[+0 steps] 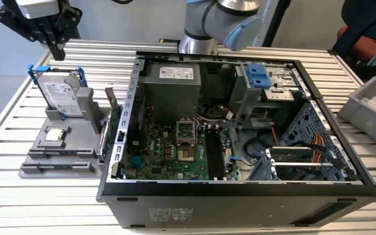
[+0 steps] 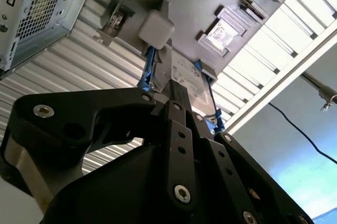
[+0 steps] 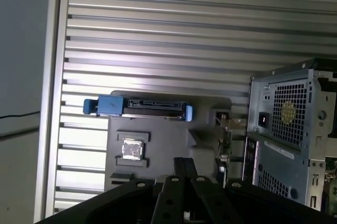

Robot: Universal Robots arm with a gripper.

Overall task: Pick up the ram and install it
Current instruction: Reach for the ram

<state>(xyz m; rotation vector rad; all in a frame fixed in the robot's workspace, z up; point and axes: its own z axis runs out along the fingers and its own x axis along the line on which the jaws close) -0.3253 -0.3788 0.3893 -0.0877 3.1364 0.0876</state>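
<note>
My gripper (image 1: 57, 51) hangs at the table's far corner on the exterior view's left, above the grey parts holder (image 1: 37, 169). Its black fingers (image 3: 179, 167) stand pressed together with nothing between them, so it is shut and empty. Right below the fingers, an upright hard drive (image 1: 62, 98) in blue brackets stands on the holder. The ram is not something I can make out; it may be hidden on the holder. The black memory slots (image 1: 211, 154) run along the motherboard inside the open computer case (image 1: 240, 188).
The holder also carries a square silvery processor chip (image 1: 56, 134) and an upright green card (image 1: 114, 122) by the case wall. The arm's base (image 1: 207, 24) stands behind the case. A grey bin (image 1: 371, 105) sits at the exterior view's right. The slatted table has an edge close to the holder.
</note>
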